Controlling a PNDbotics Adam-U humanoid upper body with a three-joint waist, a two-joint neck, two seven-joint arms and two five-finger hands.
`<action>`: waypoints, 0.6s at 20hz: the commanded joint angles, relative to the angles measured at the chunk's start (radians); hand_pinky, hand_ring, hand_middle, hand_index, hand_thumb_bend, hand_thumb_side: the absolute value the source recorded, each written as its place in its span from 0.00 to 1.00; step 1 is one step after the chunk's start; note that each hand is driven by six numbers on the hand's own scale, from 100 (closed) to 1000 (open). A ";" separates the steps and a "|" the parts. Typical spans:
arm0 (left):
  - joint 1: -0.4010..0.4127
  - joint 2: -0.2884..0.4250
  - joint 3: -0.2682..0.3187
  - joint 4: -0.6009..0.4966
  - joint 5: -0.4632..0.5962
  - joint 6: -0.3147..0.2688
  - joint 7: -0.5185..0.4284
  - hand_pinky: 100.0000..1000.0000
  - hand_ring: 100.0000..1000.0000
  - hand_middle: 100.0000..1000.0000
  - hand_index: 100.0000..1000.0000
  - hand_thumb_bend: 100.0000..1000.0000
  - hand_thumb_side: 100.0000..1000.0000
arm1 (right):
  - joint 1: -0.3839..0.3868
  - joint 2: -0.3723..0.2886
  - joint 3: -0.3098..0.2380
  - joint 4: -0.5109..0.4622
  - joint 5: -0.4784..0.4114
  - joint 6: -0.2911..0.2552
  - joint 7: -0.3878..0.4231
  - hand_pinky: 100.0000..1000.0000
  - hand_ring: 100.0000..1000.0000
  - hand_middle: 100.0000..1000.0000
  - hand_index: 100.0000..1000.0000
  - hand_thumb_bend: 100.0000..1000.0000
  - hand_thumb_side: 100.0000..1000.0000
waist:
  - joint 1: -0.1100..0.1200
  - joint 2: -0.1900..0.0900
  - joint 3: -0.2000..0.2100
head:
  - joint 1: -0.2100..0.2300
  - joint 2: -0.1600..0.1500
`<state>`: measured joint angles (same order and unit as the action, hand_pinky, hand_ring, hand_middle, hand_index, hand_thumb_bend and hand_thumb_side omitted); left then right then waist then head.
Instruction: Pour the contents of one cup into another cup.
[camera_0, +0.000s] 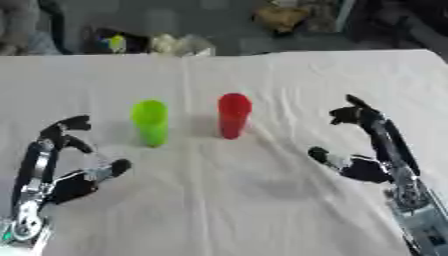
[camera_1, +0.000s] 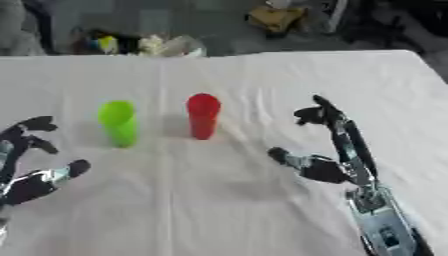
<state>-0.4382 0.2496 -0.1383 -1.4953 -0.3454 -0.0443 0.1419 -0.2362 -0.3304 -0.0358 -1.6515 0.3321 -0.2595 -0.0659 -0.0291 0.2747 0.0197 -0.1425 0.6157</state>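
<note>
Both head-camera eyes look obliquely down at the white cloth-covered desk (camera_0: 262, 210), sharing nearly everything; the right view sits slightly rightward.

The left robot hand (camera_0: 61, 170) is built of slim black links with silver metal showing between them. Its fingers end in rounded black tips, and its thumb carries a pale silver segment just behind a dark rounded pad. Below it, the wrist is a narrow silver frame edged in black, with a small teal-green spot near the lower end.

The right robot hand (camera_0: 372, 150) has the same make: black finger links, a glossy black palm block and a light patch on the thumb. Its forearm is a grey-silver housing with darker recesses and black edging.
</note>
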 joint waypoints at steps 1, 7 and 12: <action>-0.028 0.024 -0.006 0.014 0.014 -0.005 0.004 0.68 0.44 0.64 0.80 0.91 0.40 | -0.005 -0.018 -0.001 -0.015 -0.007 -0.002 0.003 0.75 1.00 0.50 0.68 0.70 0.40 | 0.000 -0.022 -0.002 | -0.002 -0.008; -0.059 0.025 -0.017 0.049 0.021 -0.014 0.002 0.68 0.44 0.64 0.80 0.89 0.41 | -0.005 -0.018 0.000 -0.015 -0.008 -0.003 0.005 0.75 1.00 0.50 0.68 0.70 0.40 | 0.001 -0.023 -0.006 | 0.000 -0.010; -0.084 0.027 -0.028 0.087 0.021 -0.020 -0.003 0.68 0.44 0.64 0.80 0.89 0.41 | -0.006 -0.017 0.004 -0.015 -0.009 -0.004 0.008 0.75 1.00 0.50 0.68 0.70 0.41 | 0.003 -0.023 -0.010 | 0.000 -0.010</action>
<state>-0.5049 0.2557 -0.1623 -1.4051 -0.3262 -0.0584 0.1396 -0.2363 -0.3304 -0.0298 -1.6515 0.3313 -0.2617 -0.0607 -0.0269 0.2711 0.0119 -0.1424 0.6139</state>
